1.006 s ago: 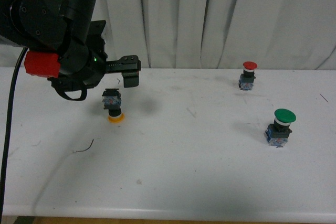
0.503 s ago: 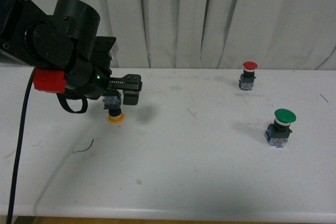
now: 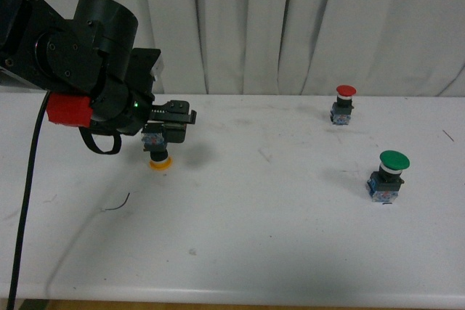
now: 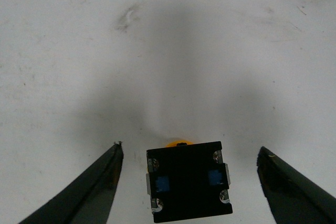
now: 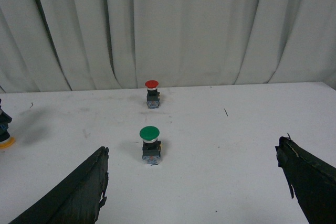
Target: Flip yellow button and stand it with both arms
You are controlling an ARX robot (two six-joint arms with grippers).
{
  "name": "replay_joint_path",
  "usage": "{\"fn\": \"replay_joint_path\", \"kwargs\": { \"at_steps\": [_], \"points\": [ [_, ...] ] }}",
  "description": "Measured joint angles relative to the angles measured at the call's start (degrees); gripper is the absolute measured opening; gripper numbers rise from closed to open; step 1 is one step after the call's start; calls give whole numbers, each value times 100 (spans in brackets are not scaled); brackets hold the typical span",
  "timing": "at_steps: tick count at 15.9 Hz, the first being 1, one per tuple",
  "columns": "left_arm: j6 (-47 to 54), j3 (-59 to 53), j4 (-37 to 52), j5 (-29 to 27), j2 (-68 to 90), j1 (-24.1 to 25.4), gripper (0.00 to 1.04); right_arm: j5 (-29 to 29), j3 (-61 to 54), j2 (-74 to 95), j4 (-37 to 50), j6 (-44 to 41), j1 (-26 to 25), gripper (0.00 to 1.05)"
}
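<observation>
Yellow button (image 3: 157,152) cap-down on left of desk (image 3: 290,237), left gripper (image 4: 190,150) apart astride it, wrist view shows gaps either side, right gripper (image 5: 191,150) apart

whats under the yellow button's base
The yellow button is upside down: its black neck and cap sit under the base, on the table. In the left wrist view the base hides most of the cap.

The yellow button (image 3: 157,149) stands upside down toward 9 o'clock on the counter (image 3: 290,252), with its orange cap on the surface, black neck above and blue-grey square base on top. The bulky black left arm (image 3: 80,56) hovers over it. Its pincer (image 4: 190,149) is spread wide, flanking the base without touching. The right pincer (image 5: 191,150) gapes, holding nothing.
</observation>
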Motion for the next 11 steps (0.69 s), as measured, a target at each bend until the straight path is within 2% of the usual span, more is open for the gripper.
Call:
{"fn": "replay_joint_path", "kwargs": {
  "at_steps": [3, 4, 8, 11],
  "points": [
    [2, 22, -37, 0, 0, -7, 43, 0, 0, 0, 0, 0, 0, 98],
    [0, 39, -59, -2, 0, -7, 37, 0, 0, 0, 0, 0, 0, 98],
    [2, -17, 52, -4, -28, -13, 36, 0, 0, 0, 0, 0, 0, 98],
    [-2, -656, 334, 177, -719, -131, 36, 0, 0, 0, 0, 0, 0, 98]
  ]
}}
